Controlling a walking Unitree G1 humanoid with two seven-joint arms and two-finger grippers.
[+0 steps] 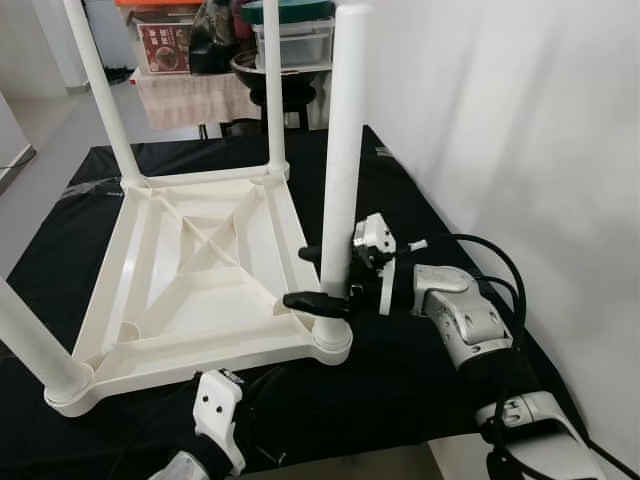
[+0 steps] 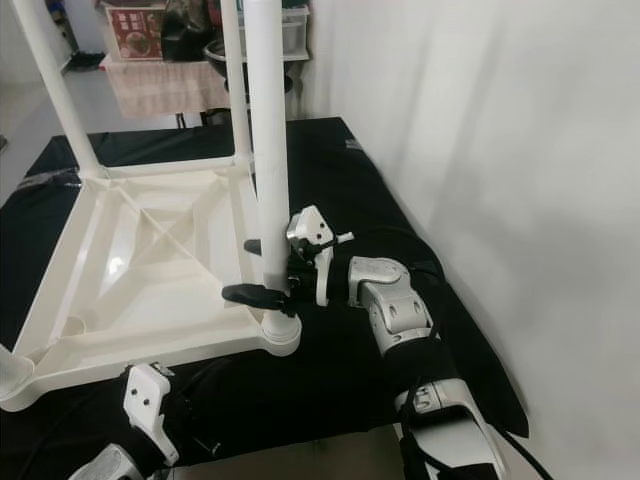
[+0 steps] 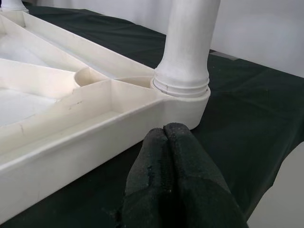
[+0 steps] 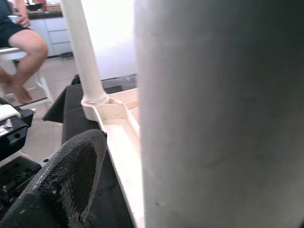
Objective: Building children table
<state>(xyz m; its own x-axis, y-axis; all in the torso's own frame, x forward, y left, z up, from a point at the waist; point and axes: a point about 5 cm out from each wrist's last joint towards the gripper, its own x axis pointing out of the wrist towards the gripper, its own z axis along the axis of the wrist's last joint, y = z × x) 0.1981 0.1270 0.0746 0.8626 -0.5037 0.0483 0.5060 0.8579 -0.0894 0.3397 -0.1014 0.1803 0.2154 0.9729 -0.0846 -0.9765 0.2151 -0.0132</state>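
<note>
A white children's table [image 1: 150,290] lies upside down on a black cloth, its legs pointing up. The near-right leg [image 1: 342,150] stands in its corner socket [image 3: 183,90]. My right gripper [image 1: 312,277] reaches in from the right, low on this leg. One black finger sits on each side of the leg, open around it. The right wrist view has that leg [image 4: 218,114] very close, beside one finger [image 4: 66,175]. My left gripper [image 3: 164,137] is shut with nothing in it. It rests low by the table's front rim, just short of the same corner.
The black cloth [image 1: 420,200] covers the raised work top around the table. A white wall [image 1: 520,120] runs close along the right. Behind the table stand boxes, a bin and a draped stool [image 1: 200,95]. A seated person's legs [image 4: 23,52] are beyond the far leg.
</note>
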